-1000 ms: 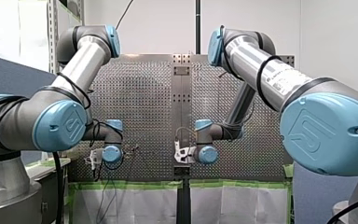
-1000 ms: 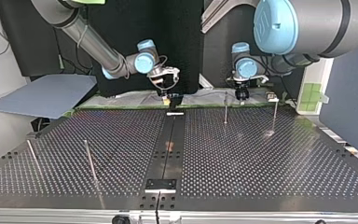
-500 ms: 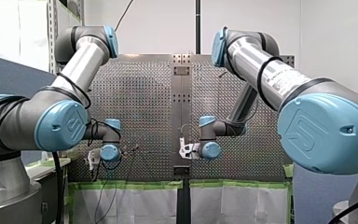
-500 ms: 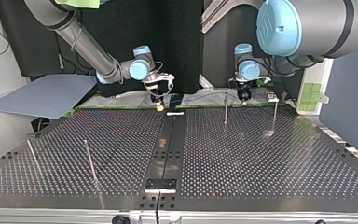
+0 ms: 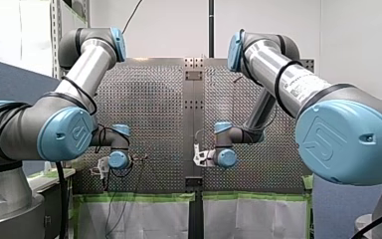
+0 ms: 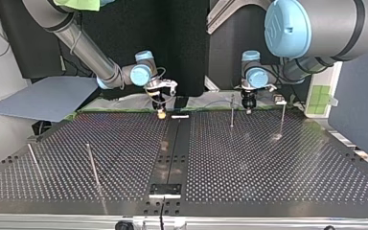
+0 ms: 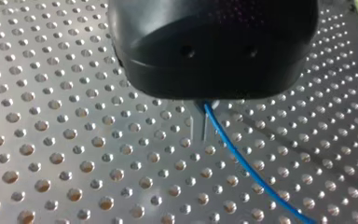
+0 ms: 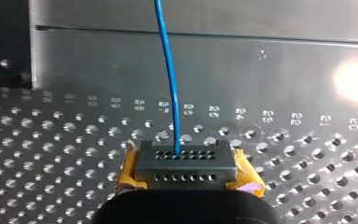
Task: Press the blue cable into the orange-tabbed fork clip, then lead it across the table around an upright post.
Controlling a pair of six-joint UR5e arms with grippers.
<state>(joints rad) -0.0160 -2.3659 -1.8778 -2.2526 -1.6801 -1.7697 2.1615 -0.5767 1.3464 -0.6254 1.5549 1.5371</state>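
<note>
My right tool is clamped on the blue cable. The cable runs straight ahead from the tool's grey perforated tip, which has yellow pads on either side, over the bench and across a smooth metal strip. My left tool has its thin metal fingers pressed together on the cable, which trails away from them low over the perforated surface. In the top view both tools point down at the bench's far edge, the left one just beside an upright post and the right one near the bench's middle.
</note>
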